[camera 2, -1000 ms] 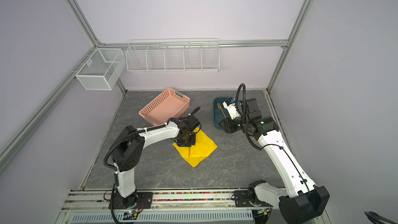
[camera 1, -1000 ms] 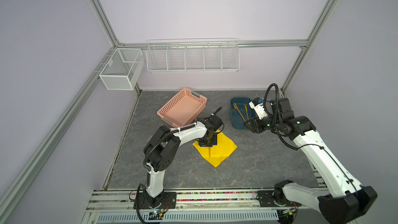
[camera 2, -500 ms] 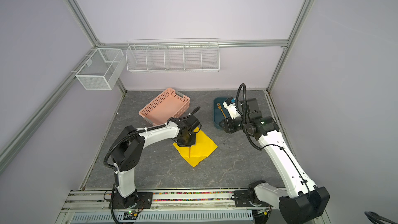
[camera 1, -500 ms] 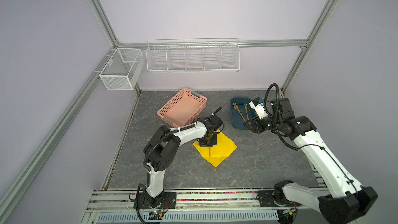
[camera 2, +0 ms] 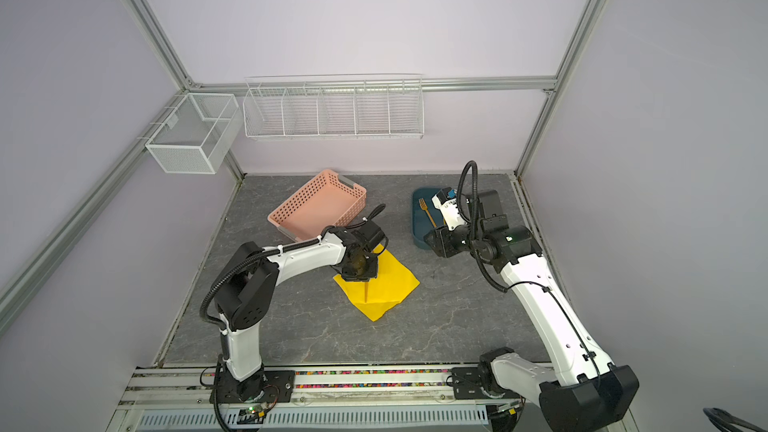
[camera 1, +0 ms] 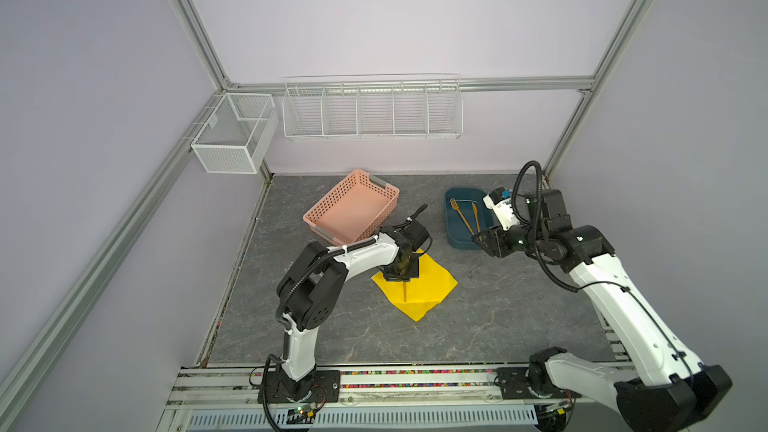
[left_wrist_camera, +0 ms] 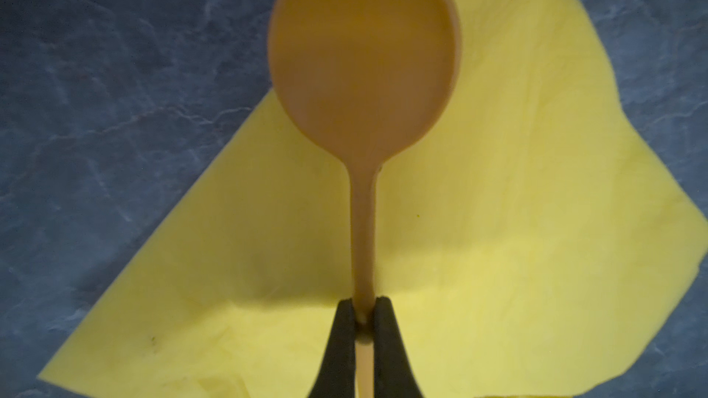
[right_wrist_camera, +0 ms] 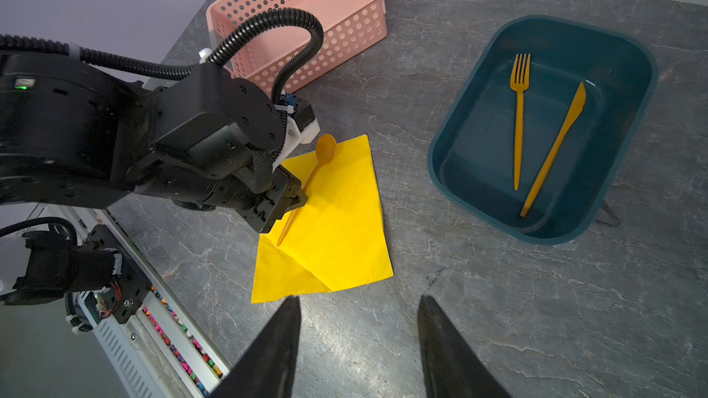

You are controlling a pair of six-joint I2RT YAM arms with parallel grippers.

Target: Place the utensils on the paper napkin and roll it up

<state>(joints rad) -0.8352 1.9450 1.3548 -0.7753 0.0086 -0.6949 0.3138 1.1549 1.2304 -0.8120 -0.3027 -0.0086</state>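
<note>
Orange spoon [left_wrist_camera: 364, 51] stays clamped in my left tool [left_wrist_camera: 364, 304] above the yellow napkin [left_wrist_camera: 517, 243], not yet released; my right tool [right_wrist_camera: 358, 298] gapes empty.

Spoon [left_wrist_camera: 364, 55] bowl blurred, its tip cut off by the frame (left wrist view).

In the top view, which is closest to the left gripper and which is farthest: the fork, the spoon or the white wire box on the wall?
1. Spoon: pinched in the left gripper, over the napkin.
2. Fork: lying in the blue tub, towards the back right.
3. White wire box: hanging up on the left wall.
</note>
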